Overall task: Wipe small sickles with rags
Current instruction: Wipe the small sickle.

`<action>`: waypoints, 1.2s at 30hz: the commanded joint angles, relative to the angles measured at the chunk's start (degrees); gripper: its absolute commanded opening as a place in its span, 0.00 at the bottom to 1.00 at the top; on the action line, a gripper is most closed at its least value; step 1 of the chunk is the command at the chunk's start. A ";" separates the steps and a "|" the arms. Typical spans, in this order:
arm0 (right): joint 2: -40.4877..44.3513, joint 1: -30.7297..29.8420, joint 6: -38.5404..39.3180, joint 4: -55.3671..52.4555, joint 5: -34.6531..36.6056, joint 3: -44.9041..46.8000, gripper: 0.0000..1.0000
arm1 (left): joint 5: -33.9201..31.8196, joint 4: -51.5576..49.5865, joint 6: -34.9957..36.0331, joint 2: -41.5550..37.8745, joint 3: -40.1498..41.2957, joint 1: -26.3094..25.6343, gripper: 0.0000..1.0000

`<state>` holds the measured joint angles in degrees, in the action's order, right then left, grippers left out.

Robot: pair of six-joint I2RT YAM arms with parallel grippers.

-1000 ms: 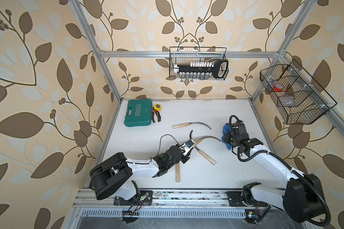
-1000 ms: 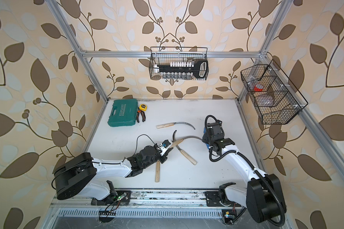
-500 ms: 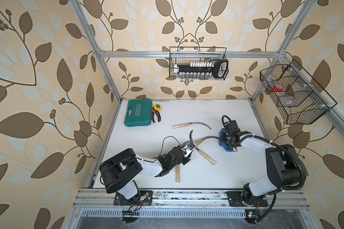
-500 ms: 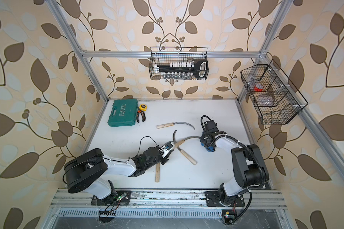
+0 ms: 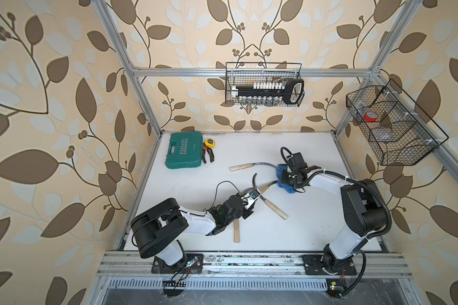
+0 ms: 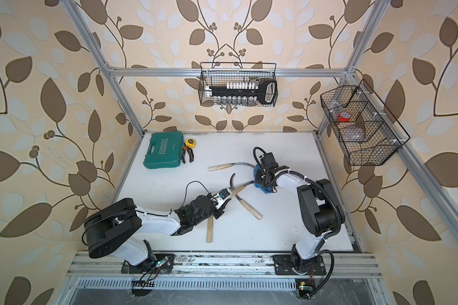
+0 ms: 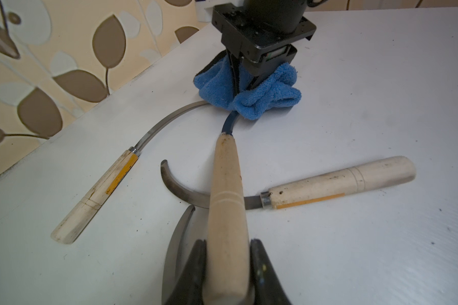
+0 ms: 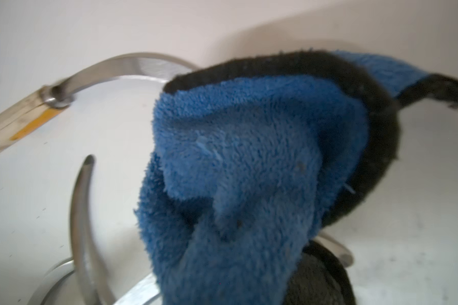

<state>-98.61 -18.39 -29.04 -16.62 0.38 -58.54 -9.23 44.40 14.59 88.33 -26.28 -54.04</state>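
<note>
My left gripper [image 5: 251,197] [image 7: 228,244] is shut on the pale wooden handle of one small sickle [image 5: 264,189] [image 7: 226,184], holding it over the white table. The blade of that sickle runs under the bunched blue rag [image 5: 286,184] [image 7: 262,97] [image 8: 249,158]. My right gripper [image 5: 288,181] [image 6: 264,180] is shut on the rag and presses it down on the blade. A second sickle [image 5: 239,167] [image 7: 98,192] lies farther back, its blade tip under the rag. A third sickle [image 5: 275,210] [image 7: 341,184] crosses beneath the held handle. Another sickle [image 5: 236,231] lies partly under my left arm.
A green tool case [image 5: 184,154], a yellow tape measure [image 5: 209,142] and orange-handled pliers [image 5: 209,156] sit at the back left corner. Wire baskets hang on the back wall [image 5: 265,88] and the right wall [image 5: 389,126].
My right gripper has slid the rag left along the held sickle's blade, toward its handle, and the right arm's elbow has risen. The left gripper has held still.
</note>
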 commanded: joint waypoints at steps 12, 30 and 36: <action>-0.36 -5.93 -2.00 -1.70 6.21 0.12 0.00 | 1.35 1.56 -0.03 -3.31 -0.73 -0.71 0.00; 2.95 3.91 -3.83 -0.91 8.54 5.61 0.00 | 1.35 1.41 -0.54 -5.03 0.23 -0.71 0.00; 12.38 -4.01 -3.28 -3.61 11.91 4.07 0.00 | 1.02 2.55 -0.08 -4.43 0.27 -0.71 0.00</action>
<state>-90.76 -20.16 -32.51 -18.20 8.10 -53.98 -7.97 43.42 13.47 85.65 -26.22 -54.41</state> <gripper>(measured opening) 0.115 0.238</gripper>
